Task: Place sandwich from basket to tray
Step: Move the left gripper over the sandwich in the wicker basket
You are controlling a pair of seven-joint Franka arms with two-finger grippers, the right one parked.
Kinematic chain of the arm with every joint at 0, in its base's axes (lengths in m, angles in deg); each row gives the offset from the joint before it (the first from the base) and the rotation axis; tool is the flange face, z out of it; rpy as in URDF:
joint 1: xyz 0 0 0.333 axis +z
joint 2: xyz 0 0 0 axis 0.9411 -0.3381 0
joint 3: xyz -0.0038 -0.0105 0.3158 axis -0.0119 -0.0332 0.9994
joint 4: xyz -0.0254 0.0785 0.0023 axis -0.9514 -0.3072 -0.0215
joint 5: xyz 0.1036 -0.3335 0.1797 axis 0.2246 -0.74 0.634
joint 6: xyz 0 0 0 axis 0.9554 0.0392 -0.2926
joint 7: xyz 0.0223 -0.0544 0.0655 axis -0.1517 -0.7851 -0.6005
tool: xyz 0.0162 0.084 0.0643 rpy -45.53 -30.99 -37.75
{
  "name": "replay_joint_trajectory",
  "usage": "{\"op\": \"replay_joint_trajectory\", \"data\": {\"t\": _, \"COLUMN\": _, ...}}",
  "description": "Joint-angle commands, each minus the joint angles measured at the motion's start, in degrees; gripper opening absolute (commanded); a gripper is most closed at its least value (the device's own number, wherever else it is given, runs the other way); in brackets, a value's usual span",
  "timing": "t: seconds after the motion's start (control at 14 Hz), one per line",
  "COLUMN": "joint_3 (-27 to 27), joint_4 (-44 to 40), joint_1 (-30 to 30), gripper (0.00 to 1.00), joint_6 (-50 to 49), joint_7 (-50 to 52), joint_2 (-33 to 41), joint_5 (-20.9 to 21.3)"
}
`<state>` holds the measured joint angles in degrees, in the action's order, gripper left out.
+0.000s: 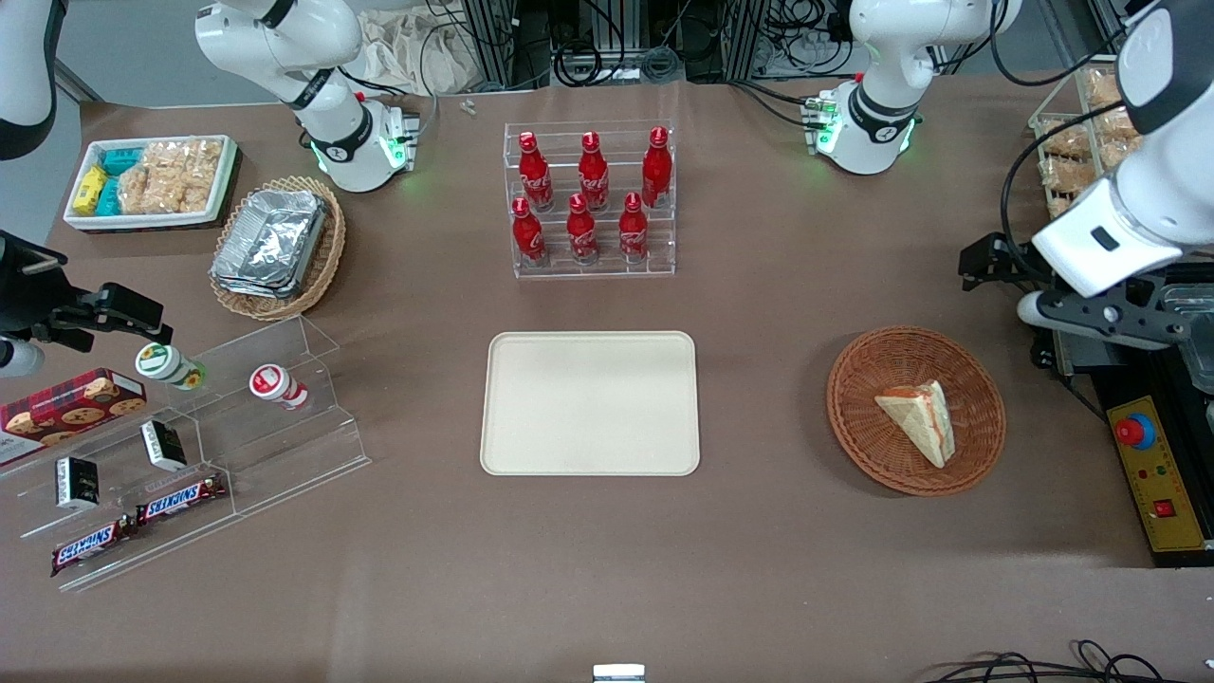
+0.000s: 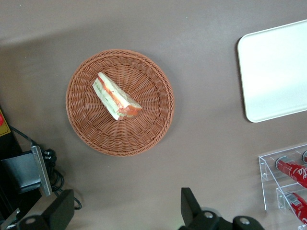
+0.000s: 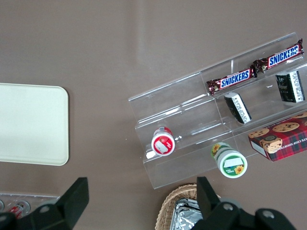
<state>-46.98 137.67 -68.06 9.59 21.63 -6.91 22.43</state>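
While the sandwich [image 1: 918, 417] lies in the round brown basket [image 1: 838, 398], a little toward five o'clock of its middle, the gripper [image 2: 125, 194] hangs with its fingers [image 2: 62, 211] spread wide and gripping nothing. On the front view's clock face the basket sits at three o'clock from the bare tray [image 1: 590, 403], well apart, and the gripper at about one o'clock from the basket. Only the dark fingertips show in the wrist view; the tray is cut off there.

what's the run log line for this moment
stage: pre-grasp | sandwich: in basket | tray: bare | gripper: open, above table beside basket
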Motion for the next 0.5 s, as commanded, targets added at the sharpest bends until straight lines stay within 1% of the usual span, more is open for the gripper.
{"op": "replay_joint_trajectory", "data": {"t": 0.0, "joint_3": 0.26, "joint_4": -2.24, "joint_1": 0.54, "gripper": 1.00, "joint_6": -1.88, "joint_7": -0.22, "joint_2": -1.61, "joint_5": 0.61}}
{"op": "replay_joint_trajectory", "data": {"t": 0.14, "joint_3": 0.43, "joint_4": -2.93, "joint_1": 0.46, "gripper": 1.00, "joint_6": -1.70, "joint_7": 0.74, "joint_2": -2.57, "joint_5": 0.35}}
{"op": "replay_joint_trajectory", "data": {"t": 0.21, "joint_3": 0.43, "joint_4": -5.54, "joint_1": 0.46, "gripper": 1.00, "joint_6": -1.78, "joint_7": 2.57, "joint_2": -4.58, "joint_5": 0.26}}
{"op": "replay_joint_trajectory", "data": {"t": 0.29, "joint_3": 0.35, "joint_4": -8.62, "joint_1": 0.37, "gripper": 1.00, "joint_6": -2.57, "joint_7": 5.55, "joint_2": -6.78, "joint_5": 0.52}}
{"op": "replay_joint_trajectory", "data": {"t": 0.43, "joint_3": 0.26, "joint_4": -7.69, "joint_1": -0.16, "gripper": 1.00, "joint_6": -1.97, "joint_7": 13.54, "joint_2": -7.85, "joint_5": 0.87}}
